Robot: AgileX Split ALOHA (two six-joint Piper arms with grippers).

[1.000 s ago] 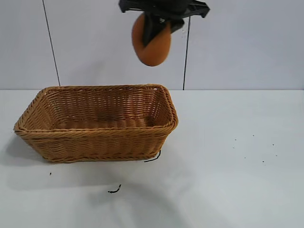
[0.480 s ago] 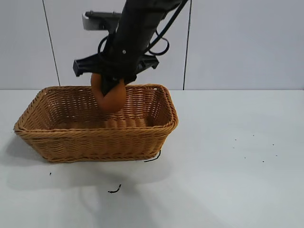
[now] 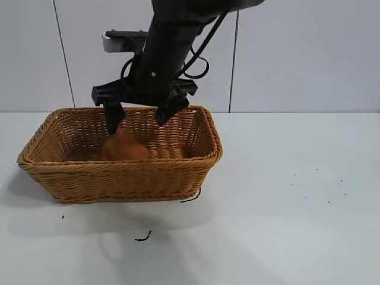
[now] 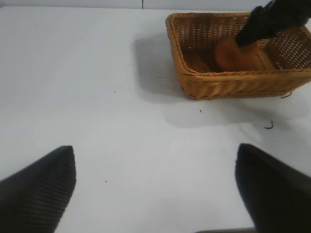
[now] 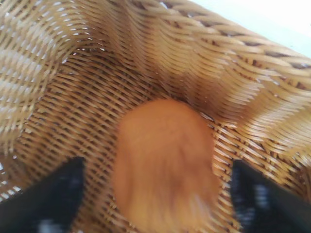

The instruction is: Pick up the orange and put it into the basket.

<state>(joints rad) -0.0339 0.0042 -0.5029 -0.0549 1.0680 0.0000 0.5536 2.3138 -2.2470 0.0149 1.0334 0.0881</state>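
With the orange (image 3: 123, 148) lying inside the basket (image 3: 178, 172), toward its left half and free of the fingers, we judge the release step to be just about done. Our right gripper (image 3: 139, 117) hangs spread wide just above the fruit, over the basket's opening, while our left gripper (image 4: 155, 189) sits well apart over the bare table (image 3: 285, 214), also spread. What remains calls for lifting the right arm straight up clear of the braided rim without catching it.
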